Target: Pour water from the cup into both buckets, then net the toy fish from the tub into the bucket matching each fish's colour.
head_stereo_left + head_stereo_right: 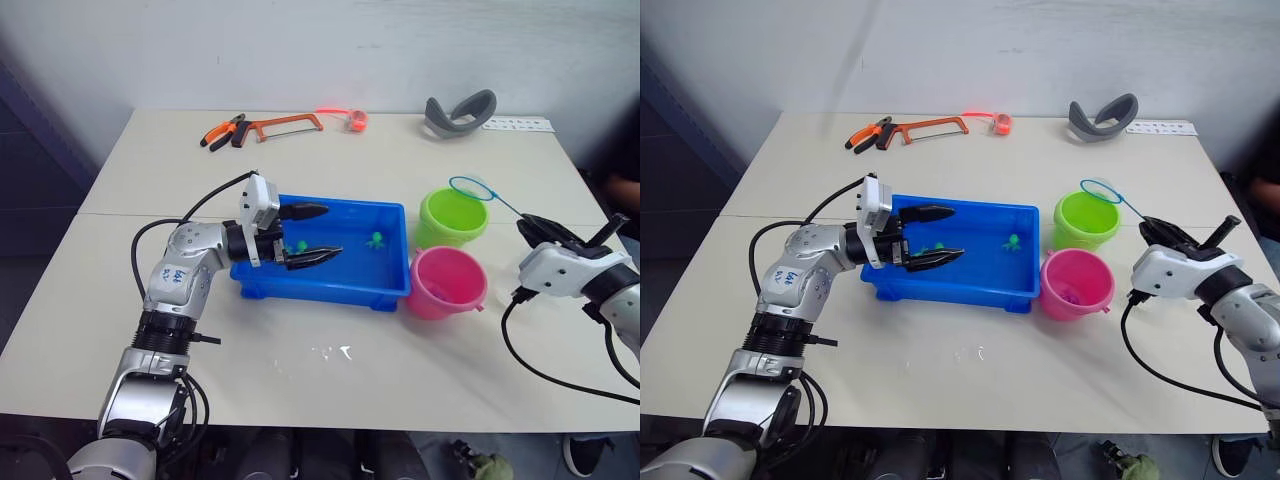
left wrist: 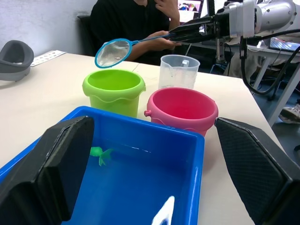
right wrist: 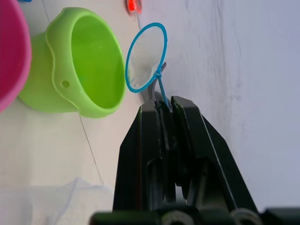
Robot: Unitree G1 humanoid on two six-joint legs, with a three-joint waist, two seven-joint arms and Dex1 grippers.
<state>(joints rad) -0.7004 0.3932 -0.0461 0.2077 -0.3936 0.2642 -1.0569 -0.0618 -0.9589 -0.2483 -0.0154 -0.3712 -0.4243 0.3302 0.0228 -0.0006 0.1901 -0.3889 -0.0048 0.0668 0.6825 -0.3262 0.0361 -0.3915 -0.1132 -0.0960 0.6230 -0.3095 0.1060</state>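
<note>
From the head views, the right gripper (image 1: 548, 232) is pinched shut on the thin handle of the net (image 1: 472, 187), whose hoop hangs above the far rim of the green bucket (image 1: 452, 217). The pink bucket (image 1: 446, 282) stands just beside it, touching the tub (image 1: 390, 292). The left gripper (image 1: 310, 235) hovers over the tub's left part with its fingers spread and nothing between them. Green fish (image 1: 376, 240) lie in the tub; no pink one can be made out there.

In the left wrist view, the spread fingers frame the tub, one green fish (image 2: 100, 155) lies in the water, and the cup (image 2: 179, 71) stands behind the pink bucket. A person (image 2: 136, 23) sits beyond the table. The mesh looks empty, though this is hard to tell.

In the right wrist view, the fingers (image 3: 180, 140) clamp the handle close to the hoop, which sits beside the green rim, not over the middle of the opening.

Judged from this, the risks lie in the long, thin handle: a small wrist turn swings the hoop widely, so it could catch the green rim and tip that bucket, or let a netted fish fall outside. Reaching back to the tub, the right arm must pass over both buckets and could knock the pink one or the cup. The left gripper hanging over the tub could also block the net's sweep.
</note>
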